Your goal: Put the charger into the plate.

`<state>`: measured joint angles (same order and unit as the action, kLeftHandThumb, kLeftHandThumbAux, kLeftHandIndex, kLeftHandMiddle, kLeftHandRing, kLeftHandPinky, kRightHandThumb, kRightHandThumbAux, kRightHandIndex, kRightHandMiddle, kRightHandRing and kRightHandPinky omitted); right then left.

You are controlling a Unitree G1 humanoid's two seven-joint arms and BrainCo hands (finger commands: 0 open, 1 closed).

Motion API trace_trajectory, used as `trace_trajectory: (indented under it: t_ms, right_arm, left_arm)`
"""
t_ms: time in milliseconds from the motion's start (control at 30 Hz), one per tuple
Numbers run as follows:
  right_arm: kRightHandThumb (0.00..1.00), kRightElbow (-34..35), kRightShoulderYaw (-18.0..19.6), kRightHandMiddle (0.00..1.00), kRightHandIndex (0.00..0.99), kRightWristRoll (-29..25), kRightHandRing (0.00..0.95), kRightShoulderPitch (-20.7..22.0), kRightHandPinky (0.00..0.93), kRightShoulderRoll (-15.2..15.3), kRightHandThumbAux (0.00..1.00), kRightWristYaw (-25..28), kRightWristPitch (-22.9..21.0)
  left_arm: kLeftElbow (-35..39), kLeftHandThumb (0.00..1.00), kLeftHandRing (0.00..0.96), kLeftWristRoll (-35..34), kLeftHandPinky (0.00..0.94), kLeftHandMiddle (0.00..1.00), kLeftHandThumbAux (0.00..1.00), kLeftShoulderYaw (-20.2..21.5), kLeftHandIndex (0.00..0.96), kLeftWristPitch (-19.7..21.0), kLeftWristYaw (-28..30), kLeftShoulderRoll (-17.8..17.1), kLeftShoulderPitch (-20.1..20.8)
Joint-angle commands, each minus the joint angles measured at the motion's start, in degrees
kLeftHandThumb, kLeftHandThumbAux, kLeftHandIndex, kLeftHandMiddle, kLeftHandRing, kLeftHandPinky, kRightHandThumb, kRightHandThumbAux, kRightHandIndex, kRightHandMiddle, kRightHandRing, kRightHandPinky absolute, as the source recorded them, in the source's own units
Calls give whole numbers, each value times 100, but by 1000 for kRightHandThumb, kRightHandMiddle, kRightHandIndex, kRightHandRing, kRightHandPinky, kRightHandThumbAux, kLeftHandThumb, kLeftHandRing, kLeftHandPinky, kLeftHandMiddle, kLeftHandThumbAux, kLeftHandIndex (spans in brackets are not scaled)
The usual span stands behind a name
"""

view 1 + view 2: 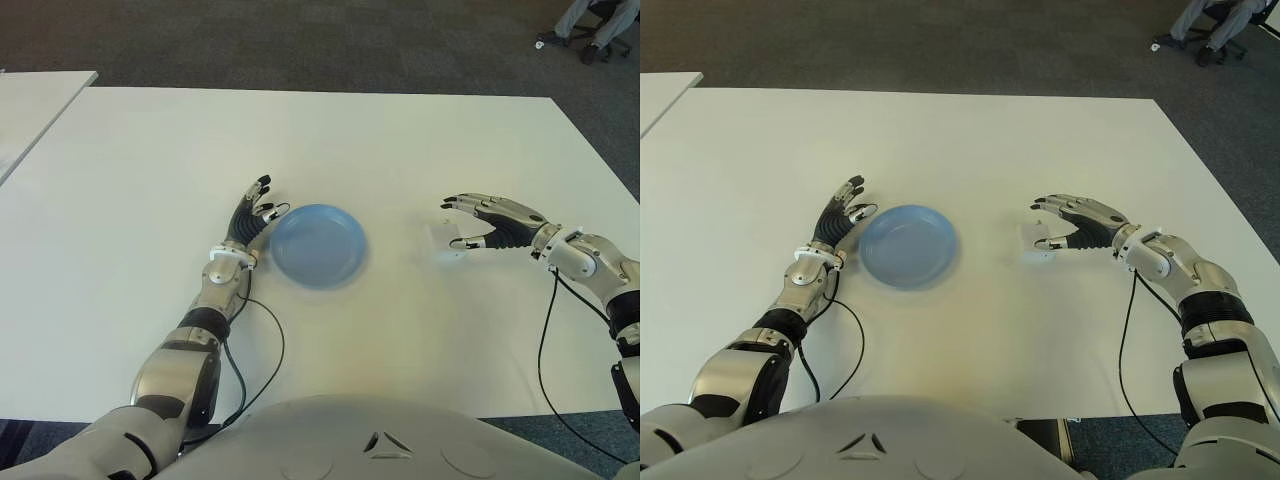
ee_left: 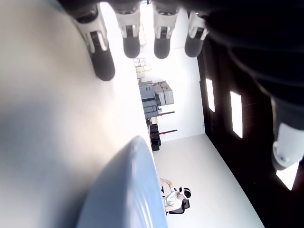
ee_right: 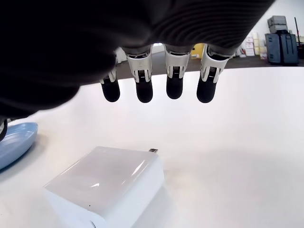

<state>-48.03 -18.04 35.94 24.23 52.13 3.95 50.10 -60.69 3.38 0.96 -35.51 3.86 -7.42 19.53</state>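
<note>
Hovering over the white charger (image 3: 107,185) on the tabletop (image 1: 420,340), the right hand (image 1: 485,222) is spreading wide, holding nothing. The left hand (image 1: 252,212) is lying open beside the blue plate (image 1: 318,244).

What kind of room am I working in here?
Most likely an office or lab. A large white table stands on grey carpet, a seated person's legs on an office chair show in the far corner, and the left wrist view shows a copier-like machine and stacked boxes.
</note>
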Motion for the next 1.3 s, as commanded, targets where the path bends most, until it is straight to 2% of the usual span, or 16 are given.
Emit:
trace_trajectory:
  t_ms: [33, 700, 1300]
  right_arm:
    - [219, -119, -63, 0, 0, 74, 0, 55, 0, -102, 185, -18, -77]
    - [268, -314, -281, 0, 0, 389, 0, 196, 0, -195, 142, -197, -134]
    - [294, -414, -455, 0, 0, 577, 0, 321, 0, -369, 129, -347, -409]
  left_arm:
    - [-339, 0, 48, 87, 37, 57, 525, -81, 63, 338, 136, 20, -298]
    - [-309, 0, 60, 84, 58, 66, 527, -91, 67, 256, 190, 13, -327]
    - [-231, 0, 59, 61, 51, 66, 529, -78, 74, 263, 188, 41, -388]
